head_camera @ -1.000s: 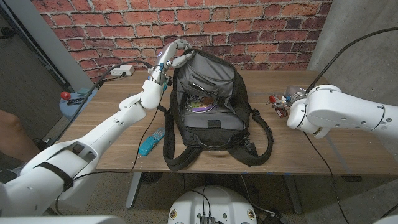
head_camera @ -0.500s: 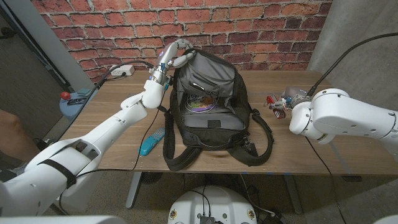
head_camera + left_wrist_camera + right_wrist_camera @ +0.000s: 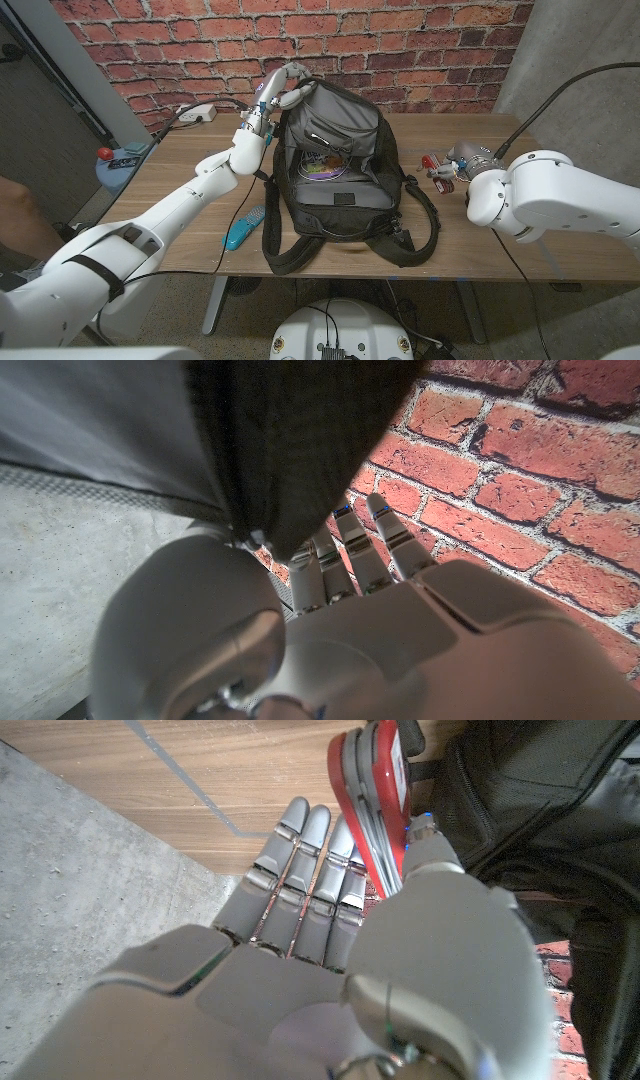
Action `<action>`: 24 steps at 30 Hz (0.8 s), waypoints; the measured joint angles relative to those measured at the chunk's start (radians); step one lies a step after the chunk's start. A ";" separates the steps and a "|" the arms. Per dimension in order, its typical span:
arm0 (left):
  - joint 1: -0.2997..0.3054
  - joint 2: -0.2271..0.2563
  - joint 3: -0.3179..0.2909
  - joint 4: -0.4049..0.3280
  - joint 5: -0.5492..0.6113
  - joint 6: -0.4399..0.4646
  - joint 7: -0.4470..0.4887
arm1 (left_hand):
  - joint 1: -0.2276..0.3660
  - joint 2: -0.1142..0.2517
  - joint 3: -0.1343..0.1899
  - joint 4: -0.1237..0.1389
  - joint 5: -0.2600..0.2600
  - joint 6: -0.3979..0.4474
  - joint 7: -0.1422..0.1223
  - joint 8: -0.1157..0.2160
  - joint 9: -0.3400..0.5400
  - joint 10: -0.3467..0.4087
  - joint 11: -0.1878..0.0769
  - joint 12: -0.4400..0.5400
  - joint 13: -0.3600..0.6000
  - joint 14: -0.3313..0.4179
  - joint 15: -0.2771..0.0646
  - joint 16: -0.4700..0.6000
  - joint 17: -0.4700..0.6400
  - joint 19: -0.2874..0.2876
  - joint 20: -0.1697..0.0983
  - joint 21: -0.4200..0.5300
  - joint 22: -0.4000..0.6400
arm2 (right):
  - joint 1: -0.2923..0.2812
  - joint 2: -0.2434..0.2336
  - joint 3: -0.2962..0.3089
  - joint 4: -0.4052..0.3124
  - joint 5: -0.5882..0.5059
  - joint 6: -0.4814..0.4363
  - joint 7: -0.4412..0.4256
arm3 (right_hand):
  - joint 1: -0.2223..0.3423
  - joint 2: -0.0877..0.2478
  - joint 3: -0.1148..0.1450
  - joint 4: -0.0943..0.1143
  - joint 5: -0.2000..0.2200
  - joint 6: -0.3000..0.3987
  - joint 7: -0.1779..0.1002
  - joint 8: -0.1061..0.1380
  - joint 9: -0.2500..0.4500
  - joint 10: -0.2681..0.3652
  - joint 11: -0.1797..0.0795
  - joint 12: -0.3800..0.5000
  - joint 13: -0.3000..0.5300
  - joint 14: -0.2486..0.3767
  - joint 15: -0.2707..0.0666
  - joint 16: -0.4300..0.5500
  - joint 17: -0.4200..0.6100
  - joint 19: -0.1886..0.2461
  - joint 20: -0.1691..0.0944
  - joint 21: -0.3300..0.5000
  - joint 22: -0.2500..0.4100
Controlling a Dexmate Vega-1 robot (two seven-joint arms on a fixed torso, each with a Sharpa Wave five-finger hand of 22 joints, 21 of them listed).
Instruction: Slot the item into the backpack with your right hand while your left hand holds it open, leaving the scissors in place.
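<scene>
Movement belongs to the right side: over the last second our right hand [image 3: 458, 163] has shifted left in the picture, from the far right-middle toward the backpack [image 3: 335, 170], while the big white forearm has slid lower right. It pinches a red item [image 3: 372, 810] between thumb and fingers; the wrist view shows flat red and grey layers pressed against the fingers [image 3: 300, 870]. In the head view the item [image 3: 441, 170] sits at right of centre, just beside the backpack's right strap, over the table [image 3: 180, 220].

Our left hand [image 3: 283, 88] has not moved: it grips the backpack's raised top edge at upper centre, holding the mouth open, and dark fabric [image 3: 290, 440] hangs over its fingers in the left wrist view.

We see bare wood between the right hand and the table's right edge, and a narrow strip of table in front of the bag.

We count one backpack, one red item, one teal object [image 3: 243, 228] at lower left of the bag, and one round printed thing [image 3: 322, 167] inside the open bag.
</scene>
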 measured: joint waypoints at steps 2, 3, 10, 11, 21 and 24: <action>-0.001 0.000 0.001 0.003 0.000 0.000 0.000 | 0.000 0.000 0.000 0.000 0.000 0.000 0.000 0.001 0.001 0.000 0.000 0.000 0.000 0.000 0.000 0.000 0.000 0.000 0.000 0.000 0.000 | 0.000 0.000 0.000 0.000 -0.002 0.000 0.000 | 0.000 0.000 0.000 0.000 0.000 0.000 0.000 -0.001 0.003 0.000 0.000 0.002 0.000 0.000 0.000 0.000 0.000 0.000 0.000 0.000 0.000; -0.001 -0.001 0.001 0.005 0.000 0.000 0.000 | 0.000 0.000 0.000 0.000 0.000 0.000 0.000 0.001 0.002 0.000 0.000 0.000 0.000 0.000 0.000 0.000 0.001 0.000 0.000 0.000 0.000 | 0.000 0.000 0.000 0.000 -0.004 0.000 0.000 | 0.000 0.000 0.000 0.000 0.000 0.001 -0.001 -0.002 0.004 0.000 0.000 0.006 0.000 0.000 0.000 0.000 0.003 0.000 0.000 0.000 0.000; -0.004 -0.003 0.002 0.015 0.000 -0.018 0.004 | 0.000 0.000 0.000 0.000 0.000 -0.002 0.002 0.001 0.003 0.000 0.000 0.000 0.000 0.000 0.000 0.000 0.003 0.000 0.000 0.000 0.000 | -0.069 0.022 0.066 -0.048 -0.018 0.000 0.000 | 0.000 0.000 -0.003 -0.003 0.000 0.001 -0.001 -0.003 0.004 0.000 0.000 0.006 0.003 0.000 0.000 0.000 0.005 0.000 0.000 0.000 0.000; -0.004 -0.003 0.002 0.016 0.000 -0.018 0.004 | 0.000 0.000 0.000 0.000 0.000 -0.003 0.003 0.001 0.003 0.000 0.000 0.000 0.000 0.000 0.000 0.000 0.003 0.000 0.000 0.000 0.000 | -0.069 0.022 0.066 -0.048 -0.020 0.000 0.000 | 0.000 0.000 -0.003 -0.003 0.000 0.001 -0.001 -0.003 0.004 0.000 0.000 0.006 0.004 0.000 0.000 0.000 0.005 0.000 0.000 0.000 0.000; -0.005 -0.004 0.003 0.027 0.000 -0.033 0.014 | 0.000 0.000 0.004 -0.004 0.004 -0.009 -0.002 0.005 0.002 -0.002 0.002 0.000 0.000 0.000 0.000 0.000 0.000 0.000 0.000 0.000 0.000 | -0.115 0.048 0.112 -0.086 -0.028 0.000 0.000 | 0.000 0.000 -0.008 -0.003 0.000 0.001 -0.001 -0.004 0.004 0.000 0.000 0.009 0.002 0.005 -0.002 -0.007 0.009 0.000 0.000 0.000 0.000; -0.005 -0.004 0.002 0.029 -0.001 -0.041 0.019 | 0.000 0.000 0.004 -0.004 0.004 -0.009 -0.002 0.005 0.002 -0.002 0.002 0.000 0.000 0.000 0.000 0.000 0.000 -0.004 -0.004 0.000 0.000 | -0.138 0.066 0.136 -0.106 -0.027 0.000 0.000 | 0.000 0.000 -0.008 -0.003 0.000 0.001 -0.001 -0.005 0.003 0.000 0.000 0.010 0.000 0.007 -0.003 -0.007 0.009 0.000 0.000 0.000 0.000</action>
